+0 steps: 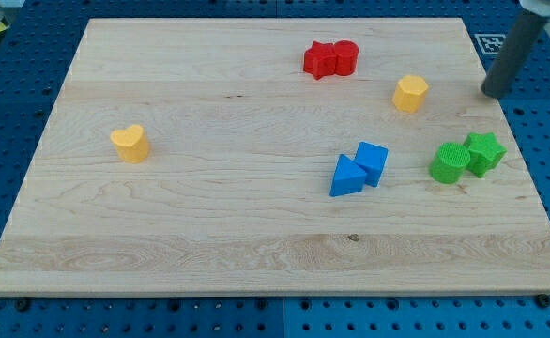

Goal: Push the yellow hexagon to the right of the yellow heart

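Note:
The yellow hexagon [410, 93] stands on the wooden board [209, 216] at the upper right. The yellow heart [130, 143] lies far off at the view's left, a little lower. My tip [491, 93] is at the board's right edge, to the right of the yellow hexagon at about the same height, with a clear gap between them. The rod rises from it to the view's top right corner.
A red star [319, 59] and a red cylinder [345, 57] touch near the top middle. A blue triangle [346, 176] and a blue cube [372, 161] sit together right of centre. A green cylinder [449, 162] and a green star [484, 150] sit at the right edge.

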### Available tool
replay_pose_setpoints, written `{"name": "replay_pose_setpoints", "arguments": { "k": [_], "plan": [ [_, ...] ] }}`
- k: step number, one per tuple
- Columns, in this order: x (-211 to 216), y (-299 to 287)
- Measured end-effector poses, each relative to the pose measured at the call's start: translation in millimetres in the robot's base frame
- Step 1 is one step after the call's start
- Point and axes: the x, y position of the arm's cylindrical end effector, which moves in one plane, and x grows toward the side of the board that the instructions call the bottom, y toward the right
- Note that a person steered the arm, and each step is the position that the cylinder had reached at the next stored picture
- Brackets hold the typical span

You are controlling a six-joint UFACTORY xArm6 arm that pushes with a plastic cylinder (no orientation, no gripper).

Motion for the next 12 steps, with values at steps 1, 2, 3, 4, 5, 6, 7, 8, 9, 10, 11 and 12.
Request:
{"name": "replay_pose_setpoints", "arguments": {
  "k": [1, 2, 3, 4, 5, 6, 7, 8, 9, 10, 11, 12],
  "plan": [
    [25, -23],
    [27, -56],
    [27, -62],
    [13, -60],
    [1, -52],
    [-18, -50],
    [-20, -67],
    [-1, -105],
    [7, -138],
    [6, -133],
    [8, -150],
    [16, -206]
  ]
}}
